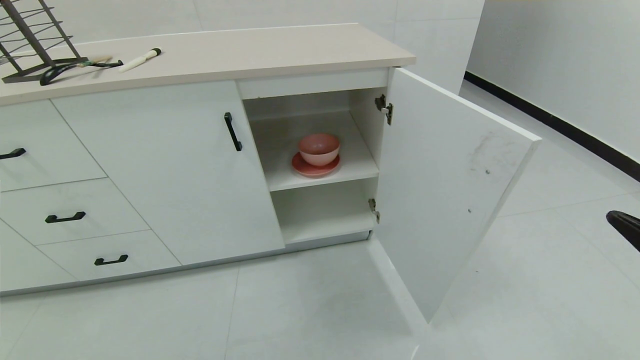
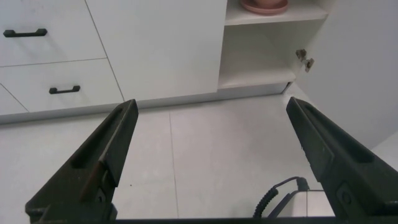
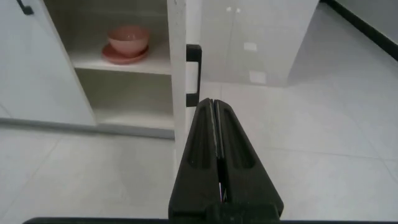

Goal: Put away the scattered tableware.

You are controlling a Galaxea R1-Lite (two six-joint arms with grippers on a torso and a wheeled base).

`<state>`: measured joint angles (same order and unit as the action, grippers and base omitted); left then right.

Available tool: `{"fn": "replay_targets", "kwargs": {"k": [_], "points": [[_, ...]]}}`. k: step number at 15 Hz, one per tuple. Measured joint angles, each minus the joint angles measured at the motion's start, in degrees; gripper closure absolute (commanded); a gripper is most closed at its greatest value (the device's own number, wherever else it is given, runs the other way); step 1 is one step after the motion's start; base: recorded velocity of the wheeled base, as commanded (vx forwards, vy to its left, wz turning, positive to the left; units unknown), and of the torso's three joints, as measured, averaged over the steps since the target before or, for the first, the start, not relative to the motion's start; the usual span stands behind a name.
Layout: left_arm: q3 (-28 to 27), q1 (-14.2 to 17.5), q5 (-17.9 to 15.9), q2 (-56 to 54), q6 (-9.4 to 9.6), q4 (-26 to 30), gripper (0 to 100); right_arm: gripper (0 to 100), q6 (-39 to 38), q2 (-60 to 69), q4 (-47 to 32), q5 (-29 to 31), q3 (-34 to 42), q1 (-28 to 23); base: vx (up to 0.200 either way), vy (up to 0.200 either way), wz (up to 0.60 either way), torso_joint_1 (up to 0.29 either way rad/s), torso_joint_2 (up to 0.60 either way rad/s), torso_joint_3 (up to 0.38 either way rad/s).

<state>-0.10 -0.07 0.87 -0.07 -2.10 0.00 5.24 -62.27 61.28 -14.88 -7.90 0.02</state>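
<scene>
Pink marks the task's things: a pale pink round bowl (image 1: pixel 319 148) sits on a darker coral-pink flat plate (image 1: pixel 306 170). Both rest on the upper shelf (image 1: pixel 357 167) inside an open white floor cabinet.

The right end effector (image 3: pixel 214 107) has its fingers pressed together and holds nothing. It hangs low, near the outer edge of the swung-open white cabinet door (image 1: pixel 445 190). The door's black bar handle (image 3: pixel 193 74) is just beyond its tip. The bowl and plate lie farther ahead of it, toward the robot's left, past that door edge.

The left end effector (image 2: pixel 211 106) is spread wide and empty above the pale tiled floor (image 1: pixel 300 310). The cabinet's bare lower shelf (image 2: pixel 255 78) is ahead of it.

With bowl and plate already stacked inside, the storing step looks done for these two. The step in hand seems to be shutting the door. That would call for the right end effector to press the door's outer face or handle and swing it toward the cabinet.

Well beyond both end effectors, up on the beige counter (image 1: pixel 250 50), stand a dark wire rack (image 1: pixel 30 40), a white-handled utensil (image 1: pixel 140 59) and a black-handled tool (image 1: pixel 75 67). These may also need putting away. Nothing lies in the door's swing path. The closed neighbouring door (image 1: pixel 165 170) and the drawers (image 1: pixel 65 217) are off to the left end effector's side.
</scene>
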Motion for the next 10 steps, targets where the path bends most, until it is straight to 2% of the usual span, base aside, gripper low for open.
{"fn": "replay_targets", "kwargs": {"k": [3, 7, 10], "points": [[0.0, 0.0, 0.0, 0.0, 0.07, 0.0, 0, 100, 0.1, -5.9, 0.5, -0.3, -0.3, -0.2, 0.000, -0.200, 0.00, 0.004, 0.00, 0.001], [0.0, 0.0, 0.0, 0.0, -0.26, 0.0, 0, 100, 0.1, -10.7, 2.3, -0.4, -1.6, -0.1, 0.000, 0.000, 0.00, 0.000, 0.00, 0.000], [0.0, 0.0, 0.0, 0.0, -0.26, 0.0, 0, 100, 0.1, -14.6, 3.4, -1.1, -5.4, 0.0, 0.000, 0.000, 0.00, 0.000, 0.00, 0.000]]}}
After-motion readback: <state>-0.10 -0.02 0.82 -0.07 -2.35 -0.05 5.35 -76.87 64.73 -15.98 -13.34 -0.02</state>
